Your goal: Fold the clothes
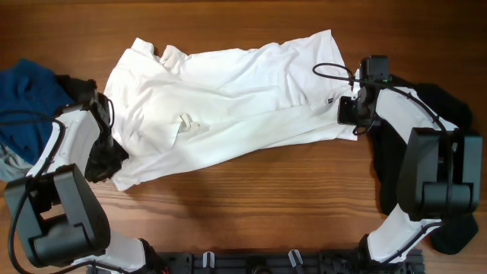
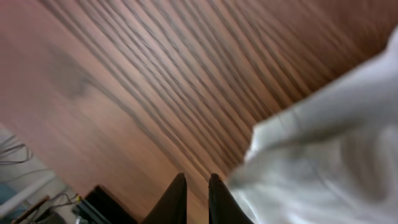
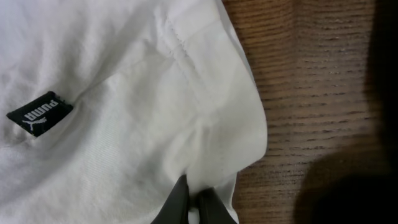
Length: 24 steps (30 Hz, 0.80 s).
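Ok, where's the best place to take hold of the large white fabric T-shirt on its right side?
Pinch the large white fabric T-shirt at its seamed right edge, near the small black tag, coming from the right across the wooden table. The edge lies exposed there, stitched and slightly rumpled, so it likely gives a firm bite; the right gripper is at that spot.

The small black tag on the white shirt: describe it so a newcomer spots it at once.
A large white T-shirt lies spread across the wooden table. Near its edge by the right hand sits a small black tag. Its white PUMA lettering on black sets it apart from the plain fabric around it.
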Each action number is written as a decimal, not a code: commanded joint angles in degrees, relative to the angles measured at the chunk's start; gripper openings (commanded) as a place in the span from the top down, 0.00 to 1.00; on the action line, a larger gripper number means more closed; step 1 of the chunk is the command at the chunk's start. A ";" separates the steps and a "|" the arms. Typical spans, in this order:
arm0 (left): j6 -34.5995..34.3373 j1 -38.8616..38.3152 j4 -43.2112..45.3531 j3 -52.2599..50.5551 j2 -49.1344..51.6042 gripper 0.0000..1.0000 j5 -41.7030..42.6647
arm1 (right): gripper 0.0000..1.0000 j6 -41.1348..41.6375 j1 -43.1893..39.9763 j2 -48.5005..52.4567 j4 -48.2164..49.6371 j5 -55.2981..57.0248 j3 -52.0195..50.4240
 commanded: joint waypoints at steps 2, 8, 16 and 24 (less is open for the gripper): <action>-1.88 0.33 2.64 1.14 -0.63 0.87 -6.56 | 0.96 -0.59 -0.04 6.45 -0.81 1.05 -2.34; -1.90 0.98 3.56 1.51 -0.63 0.87 -7.93 | 0.96 4.57 -0.11 6.45 -5.68 1.88 -2.34; 0.85 0.90 0.11 10.38 -2.10 0.88 0.63 | 0.96 16.20 -0.15 6.43 -17.84 6.08 -2.32; 7.67 0.52 0.52 11.34 -3.52 0.79 16.76 | 0.87 25.77 -0.13 3.63 -23.76 11.08 -1.75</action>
